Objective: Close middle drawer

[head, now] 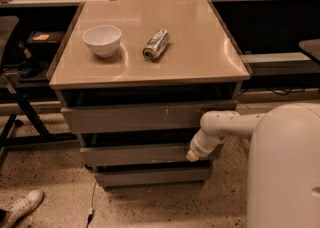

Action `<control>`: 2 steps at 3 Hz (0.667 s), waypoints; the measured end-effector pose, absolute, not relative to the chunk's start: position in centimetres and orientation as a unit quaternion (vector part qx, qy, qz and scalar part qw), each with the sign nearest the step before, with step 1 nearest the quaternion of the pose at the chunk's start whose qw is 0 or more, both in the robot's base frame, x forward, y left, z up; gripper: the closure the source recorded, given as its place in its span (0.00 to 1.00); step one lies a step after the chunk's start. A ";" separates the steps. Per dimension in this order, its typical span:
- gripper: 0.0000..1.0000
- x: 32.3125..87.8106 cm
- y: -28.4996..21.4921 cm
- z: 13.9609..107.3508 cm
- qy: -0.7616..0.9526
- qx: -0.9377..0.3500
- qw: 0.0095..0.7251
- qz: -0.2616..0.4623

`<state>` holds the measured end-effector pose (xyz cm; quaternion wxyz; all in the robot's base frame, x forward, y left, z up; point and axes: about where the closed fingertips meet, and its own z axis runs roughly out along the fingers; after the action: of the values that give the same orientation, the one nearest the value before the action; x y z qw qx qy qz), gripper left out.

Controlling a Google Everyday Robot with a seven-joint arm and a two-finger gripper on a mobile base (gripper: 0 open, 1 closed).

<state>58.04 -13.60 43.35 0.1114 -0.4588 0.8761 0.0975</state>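
Observation:
The middle drawer (135,154) is a wide plain grey front in the cabinet under the beige table top, sticking out slightly, about level with the front above. My white arm reaches in from the right, and my gripper (193,155) is at the right end of that drawer front, touching or almost touching it. Above it is the top drawer front (130,117) with pale scratch marks. Below it is the narrower bottom front (152,176) near the floor.
A white bowl (102,40) and a crushed silver can (155,44) lie on the table top (200,57). A black chair base (20,117) stands at the left. A white shoe (22,207) is on the speckled floor at bottom left. My white body (285,167) fills the right side.

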 end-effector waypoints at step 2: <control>0.12 58.0 -13.6 43.3 0.876 -0.459 0.111 0.098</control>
<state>58.04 -13.60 43.34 0.1113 -0.4588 0.8761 0.0976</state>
